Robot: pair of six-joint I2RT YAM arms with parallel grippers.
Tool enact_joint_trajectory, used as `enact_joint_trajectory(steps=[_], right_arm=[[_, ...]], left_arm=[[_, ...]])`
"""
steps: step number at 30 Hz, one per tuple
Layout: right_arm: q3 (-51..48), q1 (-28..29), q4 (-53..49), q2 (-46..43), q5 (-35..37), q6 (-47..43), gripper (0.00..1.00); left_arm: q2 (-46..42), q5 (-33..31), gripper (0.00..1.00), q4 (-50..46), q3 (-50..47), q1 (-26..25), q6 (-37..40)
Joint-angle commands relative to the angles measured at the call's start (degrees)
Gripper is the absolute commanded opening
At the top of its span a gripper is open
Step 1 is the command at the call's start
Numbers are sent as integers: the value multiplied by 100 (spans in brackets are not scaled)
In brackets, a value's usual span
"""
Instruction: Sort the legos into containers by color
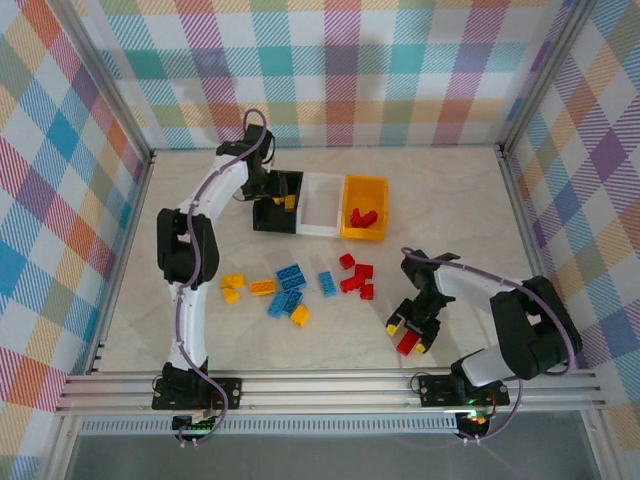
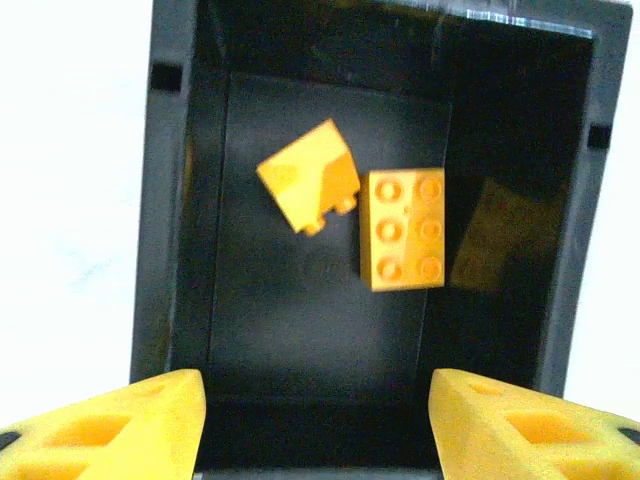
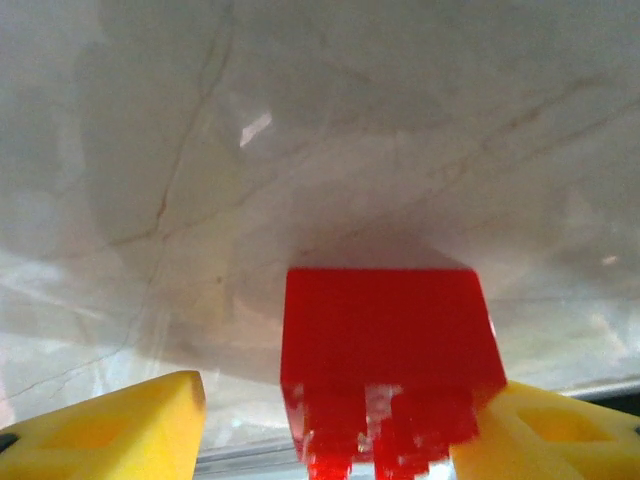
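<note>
The left tool (image 2: 315, 430) hangs over the black bin (image 2: 175, 250), jaws apart and empty, and two yellow-orange legos (image 2: 403, 228) lie inside it. Well to the right of that bin and nearer the arm bases, the right tool (image 3: 335, 415) stands open around a red lego (image 3: 385, 330), which touches one finger and is clear of the other.

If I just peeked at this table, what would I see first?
Bright red, blue and yellow legos scattered mid-table. Behind them stand a black bin, a white bin and a yellow-orange bin holding red bricks. The left gripper hangs open over two yellow bricks in the black bin; the right gripper has a red brick between its fingers.
</note>
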Motion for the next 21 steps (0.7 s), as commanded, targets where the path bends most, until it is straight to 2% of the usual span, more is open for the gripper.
enact_joint_trajectory(steps=[1, 6, 8, 11, 15, 19, 21], right_arm=[[-75, 34, 194, 219, 112, 25, 55], [194, 38, 277, 333, 318, -117, 33], [447, 32, 159, 262, 444, -242, 28], [1156, -5, -234, 156, 737, -492, 27], [2677, -203, -739, 406, 978, -1011, 27], [4331, -395, -929, 1300, 1098, -1543, 28], [5179, -515, -976, 1958, 903, -1737, 28]], left_arm=[[-795, 136, 62, -175, -410, -57, -97], [-1727, 144, 63, -6, -1543, -77, -219], [-2103, 161, 64, 43, -2021, -86, -236], [-2689, 184, 64, 69, -2724, -159, -237], [-3269, 229, 65, 92, -3542, -425, -293], [-3575, 245, 66, 166, -4176, -580, -532], [-3702, 251, 68, 202, -4465, -580, -680]])
